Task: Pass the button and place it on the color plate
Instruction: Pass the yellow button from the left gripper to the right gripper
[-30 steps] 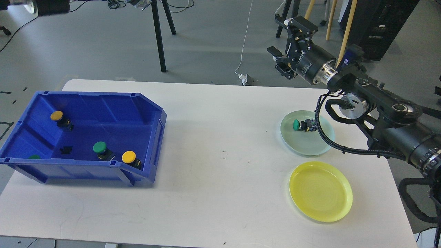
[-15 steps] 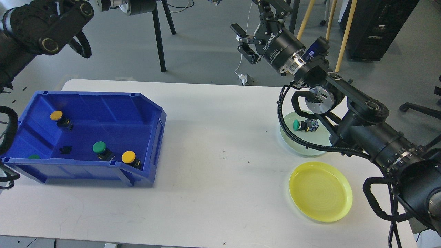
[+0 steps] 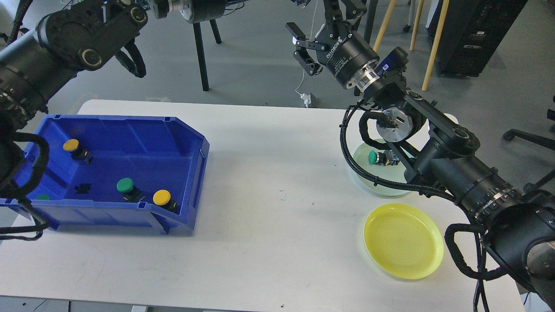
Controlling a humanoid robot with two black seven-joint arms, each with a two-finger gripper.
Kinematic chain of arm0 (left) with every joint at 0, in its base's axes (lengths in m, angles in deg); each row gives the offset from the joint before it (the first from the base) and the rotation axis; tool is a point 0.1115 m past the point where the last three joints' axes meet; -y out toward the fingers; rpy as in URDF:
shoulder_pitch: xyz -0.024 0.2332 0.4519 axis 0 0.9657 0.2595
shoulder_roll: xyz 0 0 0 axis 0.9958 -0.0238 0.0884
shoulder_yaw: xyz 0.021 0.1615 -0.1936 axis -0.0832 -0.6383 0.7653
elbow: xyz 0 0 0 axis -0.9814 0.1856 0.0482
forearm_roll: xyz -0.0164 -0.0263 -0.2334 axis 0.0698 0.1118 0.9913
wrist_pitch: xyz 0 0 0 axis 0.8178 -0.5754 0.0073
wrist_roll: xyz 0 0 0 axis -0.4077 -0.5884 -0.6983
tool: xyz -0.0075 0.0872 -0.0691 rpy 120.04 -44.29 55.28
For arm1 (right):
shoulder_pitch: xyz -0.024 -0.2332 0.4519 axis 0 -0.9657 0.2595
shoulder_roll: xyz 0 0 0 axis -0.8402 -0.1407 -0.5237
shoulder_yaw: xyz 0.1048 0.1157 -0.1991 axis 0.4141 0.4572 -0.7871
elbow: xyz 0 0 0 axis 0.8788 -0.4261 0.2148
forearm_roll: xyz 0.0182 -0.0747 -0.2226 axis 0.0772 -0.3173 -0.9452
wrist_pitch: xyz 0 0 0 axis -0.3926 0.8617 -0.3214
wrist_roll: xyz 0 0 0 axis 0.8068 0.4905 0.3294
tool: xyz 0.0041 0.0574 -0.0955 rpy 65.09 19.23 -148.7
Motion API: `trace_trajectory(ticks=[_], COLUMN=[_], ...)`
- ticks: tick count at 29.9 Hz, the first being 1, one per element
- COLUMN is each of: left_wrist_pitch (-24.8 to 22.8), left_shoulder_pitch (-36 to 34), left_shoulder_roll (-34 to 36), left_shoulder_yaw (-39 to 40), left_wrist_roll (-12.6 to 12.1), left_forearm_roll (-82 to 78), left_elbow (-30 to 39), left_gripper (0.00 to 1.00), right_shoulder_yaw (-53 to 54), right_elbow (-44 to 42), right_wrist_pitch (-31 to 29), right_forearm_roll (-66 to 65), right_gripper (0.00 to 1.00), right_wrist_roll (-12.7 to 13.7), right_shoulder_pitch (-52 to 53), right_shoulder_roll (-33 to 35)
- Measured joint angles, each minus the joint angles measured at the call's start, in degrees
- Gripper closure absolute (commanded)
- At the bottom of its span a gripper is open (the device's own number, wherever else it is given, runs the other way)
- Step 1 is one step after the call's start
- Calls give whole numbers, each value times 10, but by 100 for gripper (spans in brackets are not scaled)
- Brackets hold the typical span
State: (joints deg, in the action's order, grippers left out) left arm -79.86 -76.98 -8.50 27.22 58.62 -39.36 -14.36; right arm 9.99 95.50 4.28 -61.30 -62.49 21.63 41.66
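A green button (image 3: 375, 157) lies on its side on the pale green plate (image 3: 381, 185), partly behind my right arm's cables. The yellow plate (image 3: 403, 241) in front of it holds nothing. In the blue bin (image 3: 190, 173) at the left lie a yellow button (image 3: 70, 145), a green button (image 3: 125, 185), another yellow button (image 3: 161, 197) and part of a green one (image 3: 42, 197). My right gripper (image 3: 318, 24) is open and empty, raised high above the table's far edge. My left arm crosses the top left; its end (image 3: 208, 6) is cut by the frame's top edge.
A small black part (image 3: 82, 188) lies on the bin floor. The white table (image 3: 277, 195) spans between bin and plates. Tripod legs (image 3: 200, 47) and a cable stand on the floor behind the table.
My right gripper has swung left and upward, away from the green plate. My left arm has come into view at the top left and reached rightward.
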Motion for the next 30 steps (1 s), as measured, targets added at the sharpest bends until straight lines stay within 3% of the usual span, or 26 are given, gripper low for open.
trace_trajectory(ticks=[4,11,16,23,25,27,30], left_wrist_pitch=[0,0,0,0,0,0,0], left_shoulder_pitch=[-2,-3,-3,-3,-3,-2,-1], left_shoulder_roll=[-7,-15,-15,-12,-12,-12,-13], left_shoulder_yaw=[-2,-3,-4,-5,-5,-5,-5], left_wrist_roll=[0,0,0,0,0,0,0], left_forearm_roll=[0,0,1,1,1,1,0], left_elbow=[0,-1,-1,-4,-4,-4,-5], left_gripper=[71,71,71,70,70,65,41], right_shoulder_yaw=[1,1,-2,-4,-5,-5,-6], right_elbow=[0,0,0,1,2,2,3], right_wrist_pitch=[4,20,27,24,23,22,21], right_forearm_roll=[0,0,0,0,-1,-1,-1], right_gripper=[17,34,61,91,92,93,93], right_wrist_roll=[-7,-19,-19,-22,-24,-24,-24], right_shoulder_pitch=[0,2,1,1,1,2,2], right_shoulder_roll=[0,0,0,1,1,1,1])
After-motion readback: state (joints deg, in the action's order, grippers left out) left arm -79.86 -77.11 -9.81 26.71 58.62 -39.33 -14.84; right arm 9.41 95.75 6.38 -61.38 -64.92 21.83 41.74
